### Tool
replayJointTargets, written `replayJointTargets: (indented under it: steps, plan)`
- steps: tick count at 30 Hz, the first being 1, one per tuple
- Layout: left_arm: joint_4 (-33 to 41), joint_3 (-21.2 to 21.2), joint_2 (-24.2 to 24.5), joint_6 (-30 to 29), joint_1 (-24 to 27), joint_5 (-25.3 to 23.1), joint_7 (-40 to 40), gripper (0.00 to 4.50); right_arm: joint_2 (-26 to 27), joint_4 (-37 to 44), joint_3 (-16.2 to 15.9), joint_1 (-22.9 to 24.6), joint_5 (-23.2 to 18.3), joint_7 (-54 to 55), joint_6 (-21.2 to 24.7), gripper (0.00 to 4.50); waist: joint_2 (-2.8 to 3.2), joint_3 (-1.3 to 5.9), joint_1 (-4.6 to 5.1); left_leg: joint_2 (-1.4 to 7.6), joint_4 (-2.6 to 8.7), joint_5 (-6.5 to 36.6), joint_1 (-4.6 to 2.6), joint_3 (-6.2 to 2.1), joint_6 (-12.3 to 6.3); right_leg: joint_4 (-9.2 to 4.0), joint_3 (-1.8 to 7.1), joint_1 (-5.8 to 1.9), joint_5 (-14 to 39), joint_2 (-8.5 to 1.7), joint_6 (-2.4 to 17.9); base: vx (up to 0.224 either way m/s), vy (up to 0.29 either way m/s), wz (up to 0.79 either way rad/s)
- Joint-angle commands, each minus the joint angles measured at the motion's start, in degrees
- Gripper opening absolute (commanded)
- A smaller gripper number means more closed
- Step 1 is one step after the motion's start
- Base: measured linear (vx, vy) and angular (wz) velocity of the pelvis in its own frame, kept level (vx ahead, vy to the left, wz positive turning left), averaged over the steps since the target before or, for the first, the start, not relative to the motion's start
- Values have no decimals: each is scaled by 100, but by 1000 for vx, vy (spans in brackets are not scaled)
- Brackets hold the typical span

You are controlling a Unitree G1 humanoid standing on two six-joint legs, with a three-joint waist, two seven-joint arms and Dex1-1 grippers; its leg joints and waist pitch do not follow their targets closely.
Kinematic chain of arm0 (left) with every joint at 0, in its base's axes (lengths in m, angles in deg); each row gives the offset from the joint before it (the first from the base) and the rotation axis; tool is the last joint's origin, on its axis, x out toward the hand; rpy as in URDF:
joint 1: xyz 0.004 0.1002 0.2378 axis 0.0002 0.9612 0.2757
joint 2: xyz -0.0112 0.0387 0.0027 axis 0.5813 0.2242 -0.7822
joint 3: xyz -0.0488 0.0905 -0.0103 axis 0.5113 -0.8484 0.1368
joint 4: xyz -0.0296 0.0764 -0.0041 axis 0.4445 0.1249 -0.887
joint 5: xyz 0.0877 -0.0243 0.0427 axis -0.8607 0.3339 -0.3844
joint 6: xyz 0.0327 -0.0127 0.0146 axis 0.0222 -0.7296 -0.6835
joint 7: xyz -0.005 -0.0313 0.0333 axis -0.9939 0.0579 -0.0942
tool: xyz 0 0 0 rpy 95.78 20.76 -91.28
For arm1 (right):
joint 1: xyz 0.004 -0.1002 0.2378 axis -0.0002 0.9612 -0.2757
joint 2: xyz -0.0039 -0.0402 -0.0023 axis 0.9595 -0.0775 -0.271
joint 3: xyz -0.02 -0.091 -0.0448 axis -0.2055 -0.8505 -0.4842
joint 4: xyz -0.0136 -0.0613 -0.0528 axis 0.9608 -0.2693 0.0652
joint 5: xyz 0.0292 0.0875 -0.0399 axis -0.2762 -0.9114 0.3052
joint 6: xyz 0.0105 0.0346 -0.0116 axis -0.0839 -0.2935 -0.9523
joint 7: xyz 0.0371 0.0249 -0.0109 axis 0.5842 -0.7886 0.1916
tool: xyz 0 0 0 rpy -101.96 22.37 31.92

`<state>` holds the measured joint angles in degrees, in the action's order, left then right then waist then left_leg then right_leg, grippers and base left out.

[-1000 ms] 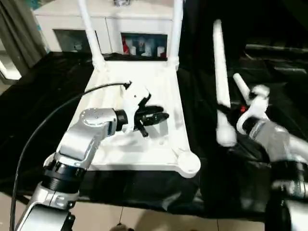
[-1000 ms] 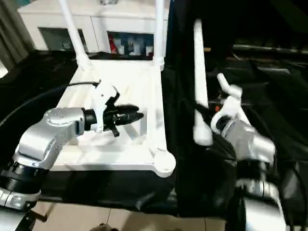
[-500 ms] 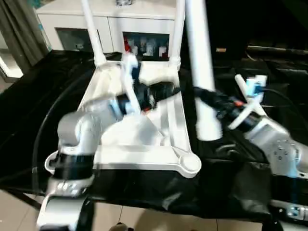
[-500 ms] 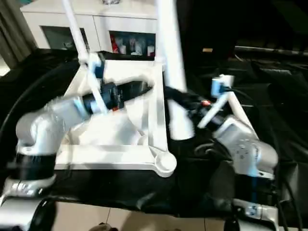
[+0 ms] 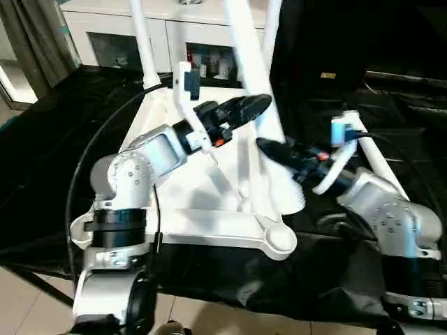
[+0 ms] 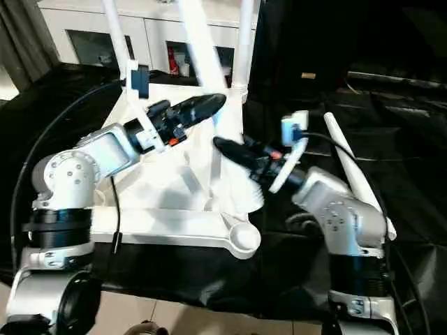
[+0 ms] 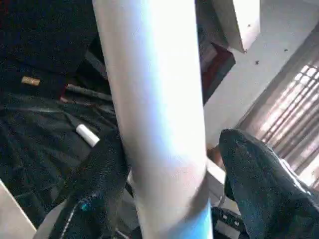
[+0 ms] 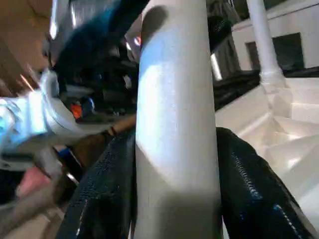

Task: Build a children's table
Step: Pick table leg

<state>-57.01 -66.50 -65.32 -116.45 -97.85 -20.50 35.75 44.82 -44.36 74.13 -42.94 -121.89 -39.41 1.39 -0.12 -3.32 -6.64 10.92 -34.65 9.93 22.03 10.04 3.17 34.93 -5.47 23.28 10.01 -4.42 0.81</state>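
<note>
Now, near socket (image 5: 277,238): empty, below the right claw.
Right claw (image 5: 269,148): pinching the loose leg (image 5: 241,35), newly swung over the white tabletop (image 5: 209,185).
Left claw (image 5: 255,106): just risen, spread astride that leg; probably a handover or steadying.
Far sockets (image 5: 149,95): two seated legs (image 5: 142,42), beyond both claws.

I am swinging the loose leg (image 5: 246,52) in my right claw (image 5: 276,150) from over the black cloth across to the upturned tabletop (image 5: 209,188), so its thick end (image 5: 293,199) is now hanging beside the near right corner socket (image 5: 279,239). My left claw (image 5: 248,108) is lifting off the ribbed underside, turning toward that leg and spreading its fingers (image 7: 259,184) on either side of it. My head is tilting too, shifting the whole view.
</note>
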Motion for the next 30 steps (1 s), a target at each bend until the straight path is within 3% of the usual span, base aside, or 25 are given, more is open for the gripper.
replayJointTargets:
  steps: [1, 2, 3, 7, 8, 10, 11, 17, 20, 26, 28, 29, 30]
  plan:
    - [-179, 166, -136, 19, -189, -2, 422, 280, -11, 97, -210, -103, 389, 227, -352, 183, -95, 413, -13, 201, 395, 821, -70, -62, -96, -479, 297, -328, 1656, -423, 725, 0, 0, 0]
    - [-257, 246, -190, 20, -229, -14, 606, 280, 31, 96, -318, -116, 587, 346, -531, 183, -92, 410, -10, 192, 392, 841, -76, -60, -61, -489, 292, -323, 1684, -419, 703, 0, 0, 0]
    - [-337, 318, -234, 22, -270, -14, 798, 252, 73, 94, -426, -129, 776, 466, -714, 183, -93, 407, -4, 199, 394, 876, -76, -65, -12, -491, 294, -316, 1715, -425, 682, 0, 0, 0]
    - [-433, 413, -387, 170, -306, -99, 1226, 236, 341, 13, -736, -235, 1406, 1163, -1237, 183, -106, 419, 21, 200, 403, 840, -76, -77, -10, -466, 296, -322, 1566, -420, 688, 0, 0, 0]
    - [-454, 436, -415, 210, -315, -110, 1292, 227, 371, 0, -817, -243, 1506, 1216, -1302, 183, -96, 421, 20, 204, 400, 797, -83, -73, -27, -459, 302, -319, 1437, -418, 736, 0, 0, 0]
    - [-458, 439, -427, 239, -312, -120, 1330, 202, 391, -4, -873, -239, 1566, 1242, -1338, 183, -131, 419, 24, 200, 400, 775, -75, -63, -68, -449, 308, -326, 1324, -405, 768, 0, 0, 0]
    - [-465, 437, -433, 272, -312, -137, 1360, 202, 413, -22, -928, -243, 1654, 1307, -1398, 183, -107, 416, 4, 200, 399, 772, -83, -62, -101, -447, 311, -324, 1316, -418, 786, 0, 0, 0]
    - [-471, 295, -373, 392, -300, -269, 1508, 184, 492, -223, -1092, -286, 2053, 1616, -1748, 183, -122, 400, 15, 210, 420, 895, -84, -72, -72, -457, 310, -326, 1410, -418, 740, 0, 0, 0]
    - [-465, 138, -316, 499, -255, -412, 1493, 184, 508, -266, -1120, -294, 2115, 1675, -1825, 183, -126, 402, 19, 218, 427, 893, -87, -78, -38, -446, 318, -325, 1369, -416, 709, 0, 0, 0]
    - [-465, -33, -271, 639, -223, -583, 1418, 184, 528, -327, -1119, -325, 2163, 1752, -1898, 183, -131, 403, 26, 217, 416, 818, -89, -73, -52, -413, 325, -343, 1064, -417, 833, 0, 0, 0]
    - [-490, -135, -208, 745, -218, -692, 1341, 183, 571, -328, -1036, -345, 1950, 1624, -1796, 183, -115, 404, 25, 216, 415, 838, -91, -72, -70, -415, 327, -342, 1069, -421, 846, 0, 0, 0]
    - [-496, -166, -190, 778, -215, -705, 1330, 183, 575, -325, -1024, -348, 1909, 1596, -1777, 218, -121, 402, 30, 216, 416, 844, -87, -73, -71, -411, 326, -345, 1067, -418, 849, 0, 0, 0]
    - [-485, -270, -113, 818, -199, -748, 1201, 183, 552, -298, -990, -353, 1818, 1507, -1735, 218, -110, 406, 25, 219, 413, 841, -95, -74, -71, -411, 327, -343, 1054, -420, 859, 0, 0, 0]
